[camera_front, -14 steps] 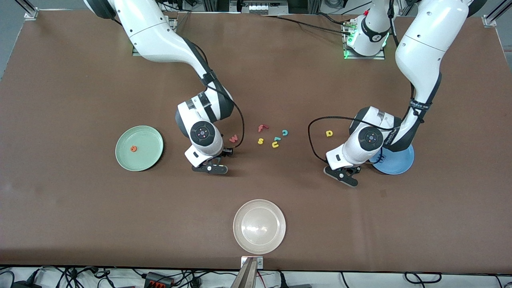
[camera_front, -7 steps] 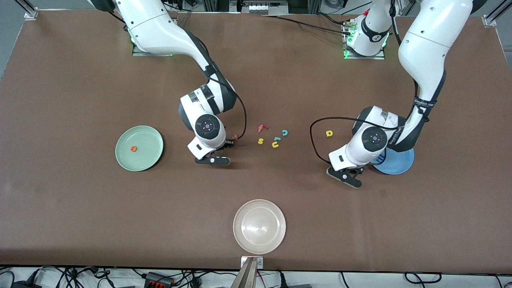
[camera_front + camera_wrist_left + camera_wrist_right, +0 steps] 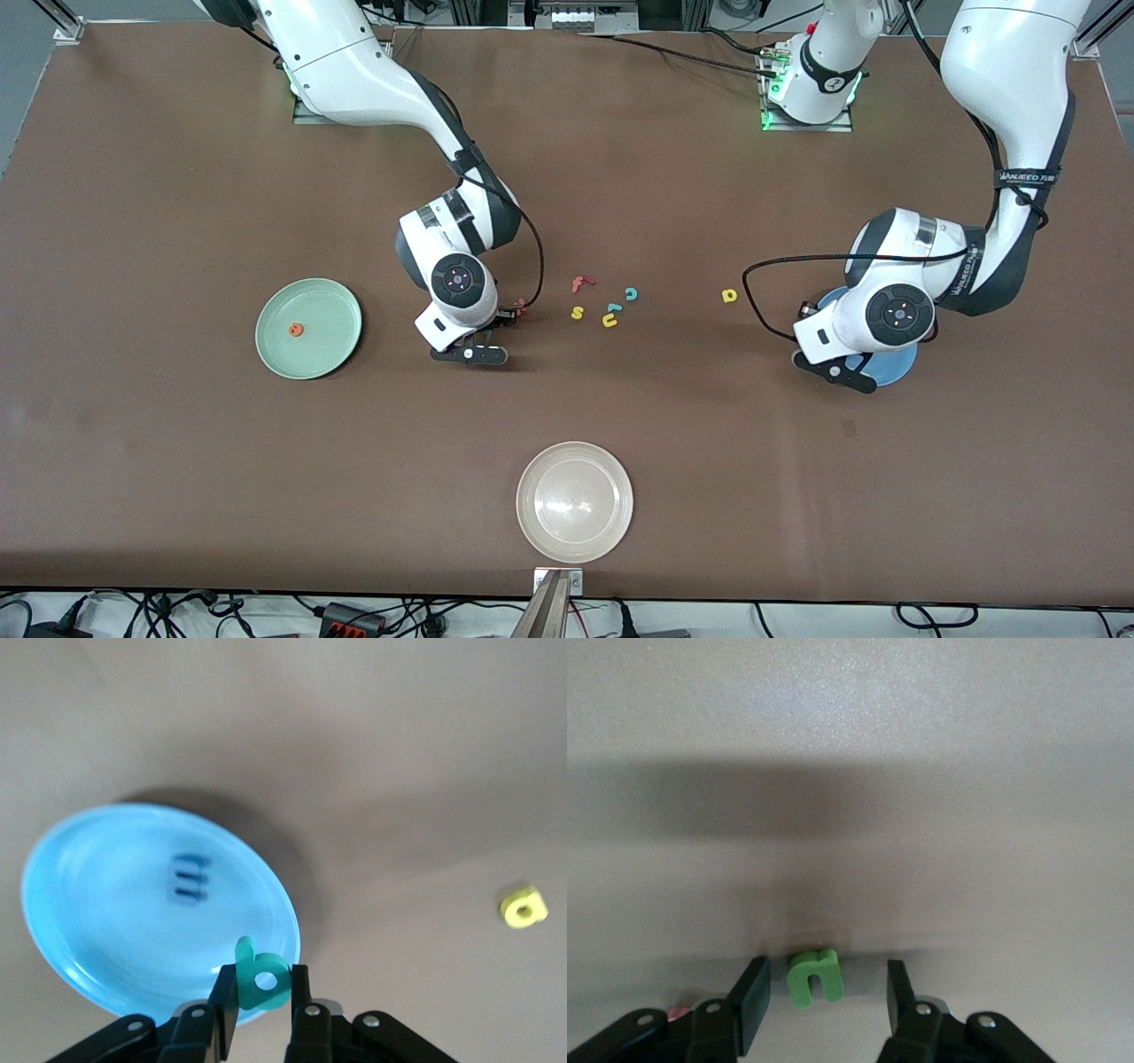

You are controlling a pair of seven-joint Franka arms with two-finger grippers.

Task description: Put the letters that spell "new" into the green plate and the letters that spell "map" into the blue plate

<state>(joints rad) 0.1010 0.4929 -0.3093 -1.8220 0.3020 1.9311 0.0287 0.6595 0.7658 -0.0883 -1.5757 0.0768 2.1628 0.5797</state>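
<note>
My left gripper (image 3: pixel 852 361) hangs over the rim of the blue plate (image 3: pixel 895 368), shut on the teal p (image 3: pixel 263 979). A blue m (image 3: pixel 189 879) lies in that plate (image 3: pixel 106 904). The yellow a (image 3: pixel 729 295) (image 3: pixel 523 906) lies on the table beside the plate. My right gripper (image 3: pixel 507 316) (image 3: pixel 824 992) is low at the table and open, with the green n (image 3: pixel 814 975) lying untouched between its fingers. The red-pink w (image 3: pixel 521 306) peeks out right beside it. The orange e (image 3: pixel 296 330) lies in the green plate (image 3: pixel 332 350).
Several loose letters lie mid-table: a red f (image 3: pixel 580 283), a yellow s (image 3: pixel 577 312), a teal c (image 3: pixel 631 293), a yellow u (image 3: pixel 609 321). A cream-white plate (image 3: pixel 574 501) stands near the front edge.
My left arm has carried the teal p toward its own end of the table, to over the blue plate's rim. My right gripper has shifted toward the w and settled around the n.
</note>
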